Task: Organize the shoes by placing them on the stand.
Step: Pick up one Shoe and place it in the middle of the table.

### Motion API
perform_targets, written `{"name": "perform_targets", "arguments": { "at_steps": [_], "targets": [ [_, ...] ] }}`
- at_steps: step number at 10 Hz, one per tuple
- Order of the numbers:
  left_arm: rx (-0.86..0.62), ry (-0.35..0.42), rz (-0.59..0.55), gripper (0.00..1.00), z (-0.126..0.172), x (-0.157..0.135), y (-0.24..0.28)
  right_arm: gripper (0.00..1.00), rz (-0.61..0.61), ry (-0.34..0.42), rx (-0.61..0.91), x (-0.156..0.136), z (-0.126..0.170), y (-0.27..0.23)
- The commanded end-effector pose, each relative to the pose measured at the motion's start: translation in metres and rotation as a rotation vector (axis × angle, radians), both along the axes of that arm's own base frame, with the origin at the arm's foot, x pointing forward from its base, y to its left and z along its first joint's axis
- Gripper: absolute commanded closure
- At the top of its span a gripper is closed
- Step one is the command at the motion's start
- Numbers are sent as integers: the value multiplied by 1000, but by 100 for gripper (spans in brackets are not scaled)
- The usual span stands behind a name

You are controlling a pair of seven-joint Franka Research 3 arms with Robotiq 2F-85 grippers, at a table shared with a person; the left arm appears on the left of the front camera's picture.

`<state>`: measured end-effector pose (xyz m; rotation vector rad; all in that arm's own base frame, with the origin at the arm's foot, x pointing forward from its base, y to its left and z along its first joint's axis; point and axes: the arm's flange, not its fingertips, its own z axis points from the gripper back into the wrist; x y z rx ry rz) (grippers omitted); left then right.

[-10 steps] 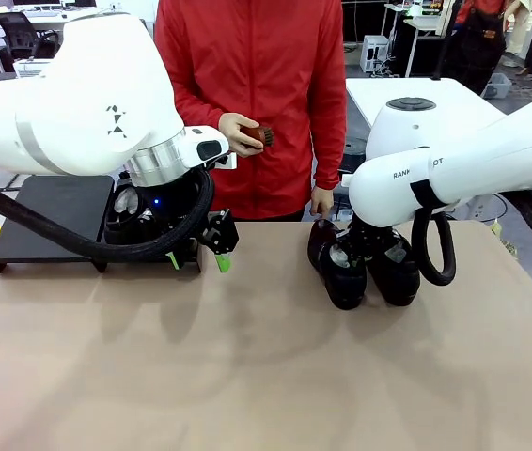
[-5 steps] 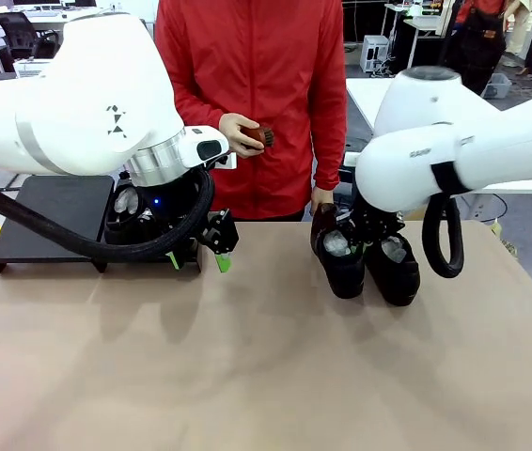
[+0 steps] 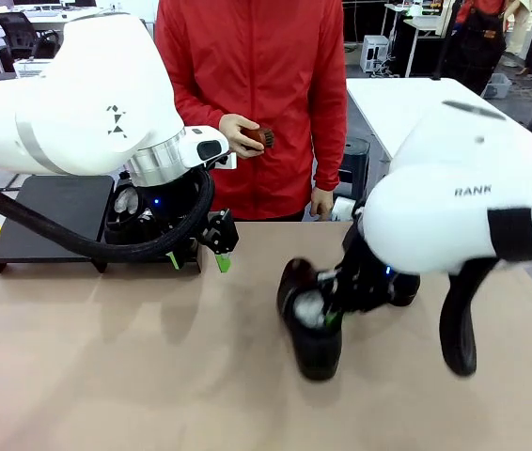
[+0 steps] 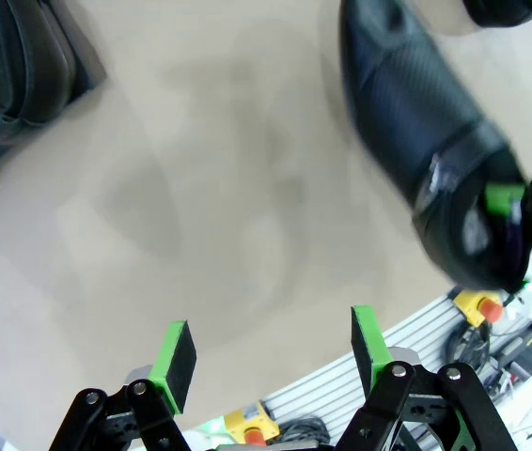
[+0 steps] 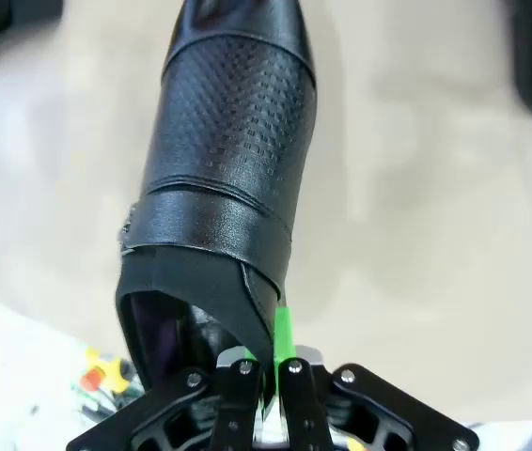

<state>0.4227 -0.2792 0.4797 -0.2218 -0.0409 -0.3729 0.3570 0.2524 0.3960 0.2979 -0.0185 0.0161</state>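
Currently in the right gripper (image 5: 268,362): jaws nearly closed, pinching the rear collar of the held shoe (image 5: 233,160), apparently one finger inside the opening and one outside.
Held shoe's place: over the middle of the table (image 3: 153,376), seemingly lifted clear of it, toe pointing away from the wrist, well apart from the stand (image 3: 59,207).
Left gripper (image 4: 271,346): wide open and empty, hovering just off the stand's right end.
Stand: at the robot's far left, carrying a placed shoe (image 4: 22,56) that the left arm partly hides.
Second shoe (image 3: 405,287): on the table behind the right arm.
Person: one hand holds a small brown brush (image 3: 264,136), back from the table.
Risk, slip: a thin pinch on glossy leather may let the held shoe swing or drop in a quick carry.
Risk, collision: the left arm blocks the stand's near side, so the held shoe could strike it or knock the placed shoe.
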Motion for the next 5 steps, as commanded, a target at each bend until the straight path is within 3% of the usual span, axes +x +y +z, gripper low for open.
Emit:
{"name": "perform_targets", "arguments": {
  "at_steps": [1, 2, 5],
  "targets": [
    [11, -4, -8, 14, 3, 0, 2, 100, 100, -58, 78, -26, -2, 10],
    [11, -4, -8, 14, 3, 0, 2, 100, 122, -91, 63, -30, -11, 15],
    [11, -4, -8, 14, 3, 0, 2, 100, 70, -93, 83, -31, -40, 25]
  ]
}}
